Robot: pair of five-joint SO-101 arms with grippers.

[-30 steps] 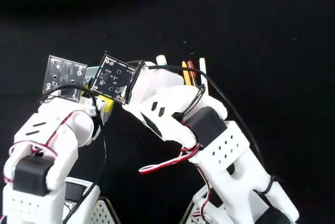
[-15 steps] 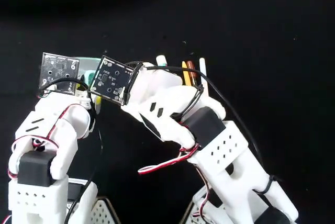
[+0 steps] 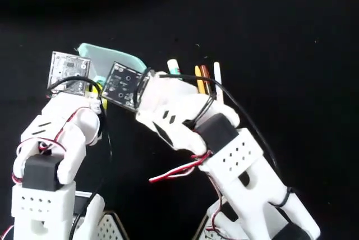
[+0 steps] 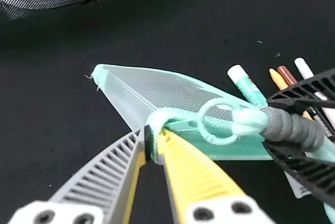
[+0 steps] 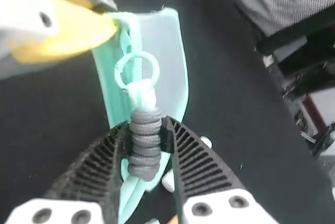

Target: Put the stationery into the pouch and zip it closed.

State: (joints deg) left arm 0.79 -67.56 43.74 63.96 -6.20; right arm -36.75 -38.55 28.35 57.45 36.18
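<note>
High view: the mint-green mesh pouch [image 3: 115,60] sits at 9 o'clock of the loose pens [image 3: 205,78]; left wrist view: the left tool [image 4: 149,139] pinches its rim; right wrist view: the right tool [image 5: 145,129] grips the grey corded zipper pull [image 5: 145,148], so pulling now could open the pouch.

My left gripper [image 4: 152,143] has one yellow finger and one grey, ribbed. My right gripper [image 5: 145,124] is black and ridged. The pouch [image 4: 152,85] is mint green with fine pale stripes. Its zipper pull [image 5: 145,143] is a grey coil on a mint ring. The table [image 3: 280,38] is black. At the pouch's 3 o'clock are pens [image 3: 203,78]: white-capped teal, orange, brown, white.
</note>
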